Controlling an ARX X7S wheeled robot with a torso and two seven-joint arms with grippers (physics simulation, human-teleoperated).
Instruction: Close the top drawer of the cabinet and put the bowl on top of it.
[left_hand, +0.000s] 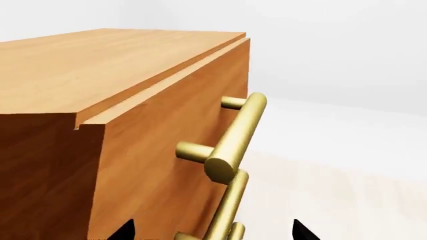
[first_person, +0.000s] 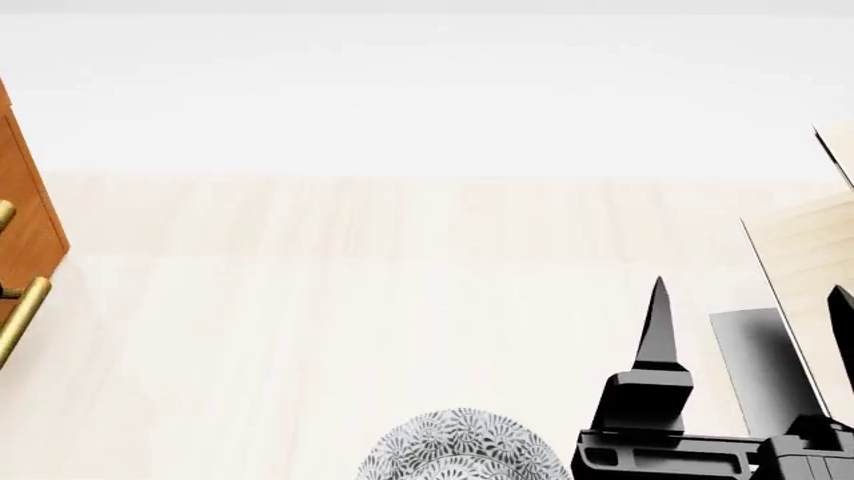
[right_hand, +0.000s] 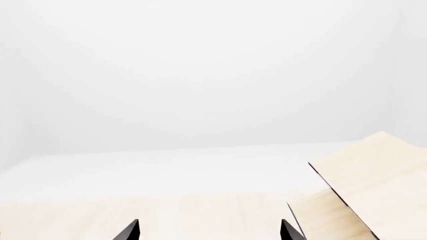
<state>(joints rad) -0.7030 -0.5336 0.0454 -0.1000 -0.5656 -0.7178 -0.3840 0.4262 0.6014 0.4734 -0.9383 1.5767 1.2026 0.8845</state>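
The reddish-brown cabinet fills the left wrist view. Its top drawer sits almost flush with the body, only a narrow step showing under the cabinet top. The drawer's brass handle juts out close ahead, and a second brass handle lies lower. My left gripper is open, its dark tips either side of that lower handle without touching. In the head view the cabinet is at the far left and the patterned bowl at the bottom edge. My right gripper is open and empty, right of the bowl.
A pale wood rack with a dark grey base stands at the right, just behind the right gripper, and also shows in the right wrist view as pale wood panels. Light wooden tabletop lies between cabinet and rack.
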